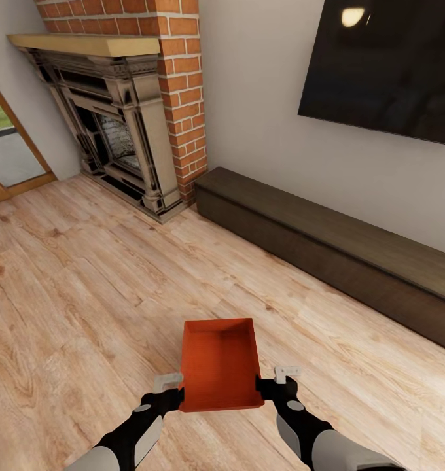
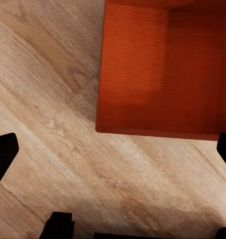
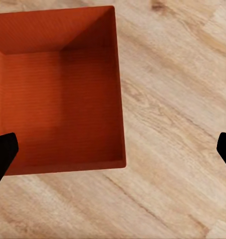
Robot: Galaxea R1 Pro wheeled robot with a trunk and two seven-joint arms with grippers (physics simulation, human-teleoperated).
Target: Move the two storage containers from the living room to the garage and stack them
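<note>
Head view shows the left gripper (image 1: pixel 172 390) and the right gripper (image 1: pixel 273 386) pressed against the two long-side walls of one storage container (image 1: pixel 220 363), an orange-red bin that is empty inside. Each gripper has its fingers spread wide (the wrist views show dark fingertips far apart), so the bin seems squeezed between the two arms. No writing or label is readable anywhere. Beyond the container lies the wood plank floor (image 1: pixel 85 281), then one long dark bench (image 1: pixel 327 252), one brick fireplace (image 1: pixel 127 111) and one black TV (image 1: pixel 386 65).
</note>
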